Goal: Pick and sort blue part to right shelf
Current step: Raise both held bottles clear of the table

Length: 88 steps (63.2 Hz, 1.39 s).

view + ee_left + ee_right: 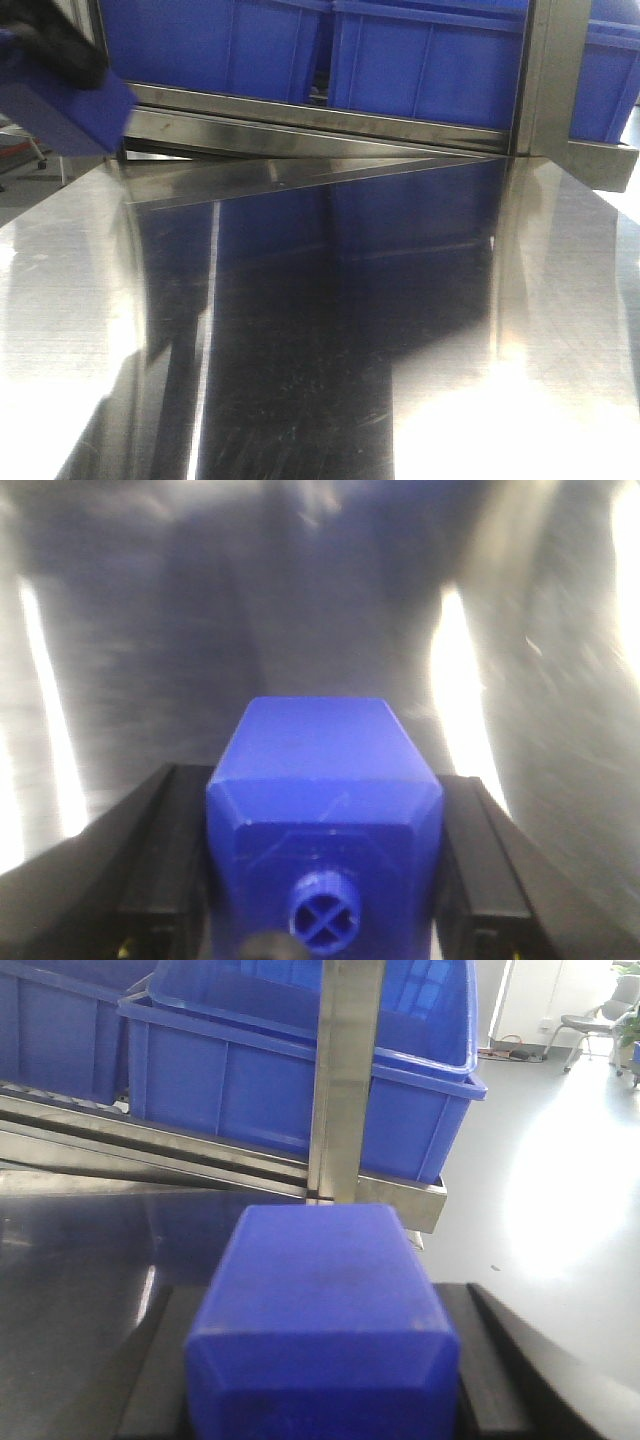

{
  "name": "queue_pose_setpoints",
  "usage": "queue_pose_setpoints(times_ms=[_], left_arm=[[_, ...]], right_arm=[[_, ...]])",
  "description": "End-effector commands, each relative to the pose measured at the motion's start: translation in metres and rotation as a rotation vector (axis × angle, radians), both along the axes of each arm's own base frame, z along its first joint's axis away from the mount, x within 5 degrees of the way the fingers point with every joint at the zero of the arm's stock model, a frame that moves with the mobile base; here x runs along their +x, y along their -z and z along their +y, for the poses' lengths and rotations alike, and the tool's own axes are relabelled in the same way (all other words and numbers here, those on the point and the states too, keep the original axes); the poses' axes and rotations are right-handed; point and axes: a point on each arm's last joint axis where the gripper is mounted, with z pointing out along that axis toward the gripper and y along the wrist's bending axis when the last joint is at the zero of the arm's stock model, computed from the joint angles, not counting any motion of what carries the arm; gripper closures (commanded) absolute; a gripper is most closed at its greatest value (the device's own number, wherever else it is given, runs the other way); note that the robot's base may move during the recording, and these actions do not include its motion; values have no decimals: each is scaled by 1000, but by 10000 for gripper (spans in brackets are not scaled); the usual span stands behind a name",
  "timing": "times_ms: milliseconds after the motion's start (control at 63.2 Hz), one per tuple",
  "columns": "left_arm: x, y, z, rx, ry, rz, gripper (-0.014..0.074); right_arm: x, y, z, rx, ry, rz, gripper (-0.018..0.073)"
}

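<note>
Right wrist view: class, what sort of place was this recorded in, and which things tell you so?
Probably a factory or warehouse sorting station: large blue bins sit on a stainless-steel rack, a polished steel worktable stands before it, and bare grey floor with an office chair stretches beyond.

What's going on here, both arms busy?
Both arms are loaded over the steel table. The left tool grips a blue block with a small round knob. The right tool grips the blue part, its cap end out of frame, facing the right shelf with its blue bins. Neither piece is placed yet.
</note>
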Motion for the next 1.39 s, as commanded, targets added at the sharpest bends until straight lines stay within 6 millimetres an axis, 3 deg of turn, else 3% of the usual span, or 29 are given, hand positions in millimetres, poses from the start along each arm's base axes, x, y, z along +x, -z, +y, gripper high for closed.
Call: queue_pose_setpoints(times_ms=[0, 380, 697, 855, 1377], left_arm=[[-7, -21, 15, -61, -57, -180, 212], [-55, -16, 61, -130, -234, -493, 212], [-98, -16, 77, -155, -291, -634, 212], [-114, -19, 83, -86, -306, -727, 212], [-124, -23, 87, -59, -328, -774, 212]], right_arm=[[-1, -19, 0, -17, -1, -125, 166], [-1, -19, 0, -17, -1, -125, 166], [-1, -19, 0, -17, -1, -125, 166], [-1, -19, 0, -17, -1, -125, 166], [-1, -19, 0, -17, -1, -125, 166]])
